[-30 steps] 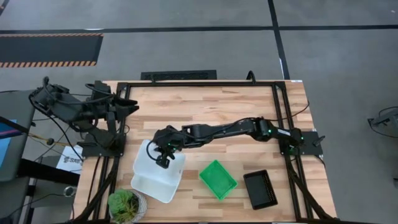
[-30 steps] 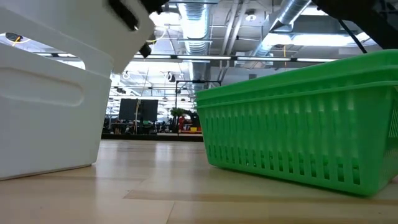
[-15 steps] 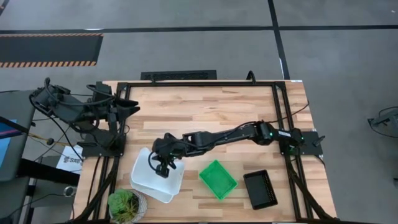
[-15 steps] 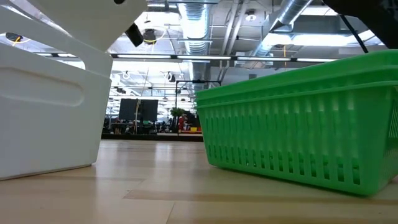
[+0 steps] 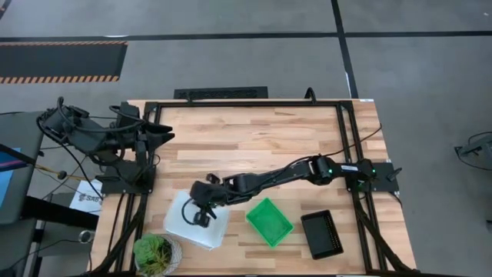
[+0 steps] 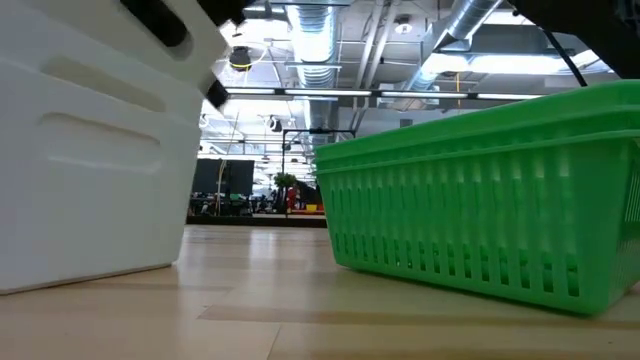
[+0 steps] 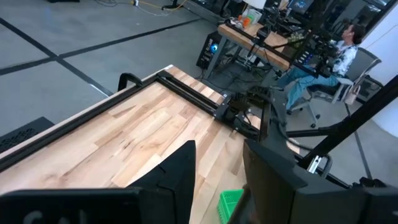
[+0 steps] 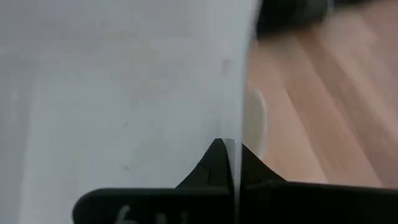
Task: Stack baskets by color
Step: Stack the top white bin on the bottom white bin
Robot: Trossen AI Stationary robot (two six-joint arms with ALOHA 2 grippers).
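A white basket (image 5: pixel 184 225) near the table's front left is held by my right gripper (image 5: pixel 202 215), which is shut on its wall. In the low view it stands tilted (image 6: pixel 90 70) over a second white basket (image 6: pixel 80 200) that rests on the table; whether it is fully nested I cannot tell. A green mesh basket (image 5: pixel 269 221) and a black basket (image 5: pixel 321 234) rest on their bottoms to its right. My left gripper (image 5: pixel 160 132) waits at the far left, raised, open with nothing between its fingers (image 7: pixel 219 148). My right gripper pinches the white basket's wall at its rim (image 8: pixel 231 127), one finger inside and one outside. It reaches in slanting down from the table's right, at the basket's far right side. The basket sits tilted on the white basket below it.
A round potted plant (image 5: pixel 157 252) stands at the front left corner, close to the white baskets. The green basket (image 6: pixel 480 200) stands just right of them with a narrow gap. The far half of the wooden table (image 5: pixel 254 131) is bare.
My right gripper has gone toward the table's near edge and down, staying shut on the white basket. The basket has come from beyond and above the lower white basket down onto it, still tilted.
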